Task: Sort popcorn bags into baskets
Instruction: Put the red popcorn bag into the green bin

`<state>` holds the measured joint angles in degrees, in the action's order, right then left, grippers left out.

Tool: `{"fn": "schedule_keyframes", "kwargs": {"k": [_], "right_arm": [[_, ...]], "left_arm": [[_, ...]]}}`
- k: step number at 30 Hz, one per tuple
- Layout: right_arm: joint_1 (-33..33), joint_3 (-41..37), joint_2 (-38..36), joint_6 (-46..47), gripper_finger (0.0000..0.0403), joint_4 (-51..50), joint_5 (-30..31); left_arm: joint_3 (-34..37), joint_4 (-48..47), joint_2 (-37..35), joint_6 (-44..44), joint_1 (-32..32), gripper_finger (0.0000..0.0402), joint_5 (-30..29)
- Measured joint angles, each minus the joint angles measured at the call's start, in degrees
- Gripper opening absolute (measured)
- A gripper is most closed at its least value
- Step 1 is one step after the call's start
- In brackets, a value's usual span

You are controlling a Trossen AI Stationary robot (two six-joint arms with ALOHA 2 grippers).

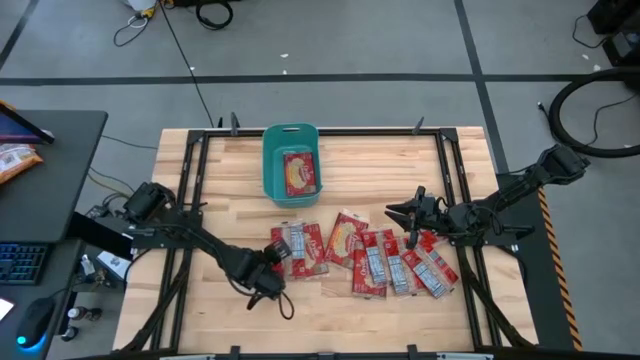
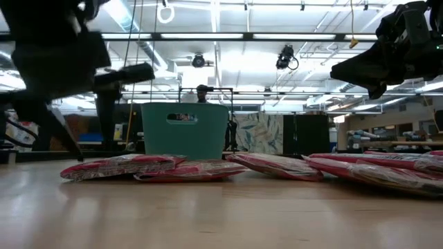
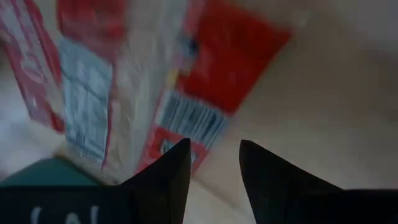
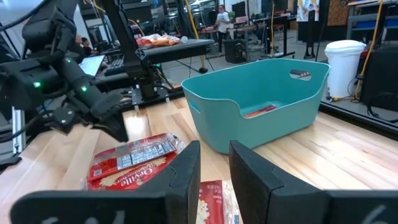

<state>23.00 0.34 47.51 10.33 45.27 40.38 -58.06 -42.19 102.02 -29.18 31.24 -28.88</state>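
Note:
The teal basket [image 1: 272, 172] stands at the table's far middle with one red popcorn bag [image 1: 300, 173] lying flat inside it. Several more popcorn bags [image 1: 370, 260] lie flat and overlapping in a row on the wood in front of it. My left gripper [image 1: 270, 270] hovers open, slanting down, just over the near left corner of the leftmost bag [image 3: 186, 93]; nothing is between its fingers [image 3: 168, 174]. My right gripper [image 1: 405, 213] waits above the right end of the row, pointing level toward the basket [image 4: 261, 106], its fingers a little apart and empty.
Black frame rails [image 1: 190, 200] run along the table's left, right and far sides. A desk with a keyboard and an orange snack packet [image 1: 15, 160] stands left of the table. Bare wood [image 1: 340, 320] lies along the near edge, in front of the bags.

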Motion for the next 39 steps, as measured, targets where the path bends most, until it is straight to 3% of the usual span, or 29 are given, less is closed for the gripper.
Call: {"fn": "schedule_keyframes", "kwargs": {"k": [3,11,15,21,26,29,39], "right_arm": [[0.00,0.00,0.00,0.00,0.0090,0.09,0.00],[0.00,0.00,0.00,0.00,0.0090,0.07,0.00],[0.00,0.00,0.00,0.00,0.0090,0.07,0.00],[0.00,-0.01,0.00,0.00,0.0090,0.07,0.00],[0.00,-0.01,0.00,0.00,0.0090,0.07,0.00],[0.00,-0.02,0.00,0.00,0.0090,0.07,0.00],[0.00,-0.02,0.13,0.00,0.0090,0.15,0.00]], "left_arm": [[1.92,3.75,0.00,-0.94,0.31,0.0144,-3.80],[6.49,11.40,-0.24,-2.23,0.10,0.0136,-3.85],[7.82,14.02,-0.31,-2.11,0.10,0.0105,-4.34],[7.84,14.47,-0.24,-0.02,0.10,0.0017,-3.79],[6.48,11.77,-0.97,0.34,0.16,0.0008,-2.68],[4.66,8.12,-3.63,0.11,0.21,0.0004,-2.85],[-1.85,3.70,-16.53,-6.15,-0.04,0.0002,-12.51]]}}
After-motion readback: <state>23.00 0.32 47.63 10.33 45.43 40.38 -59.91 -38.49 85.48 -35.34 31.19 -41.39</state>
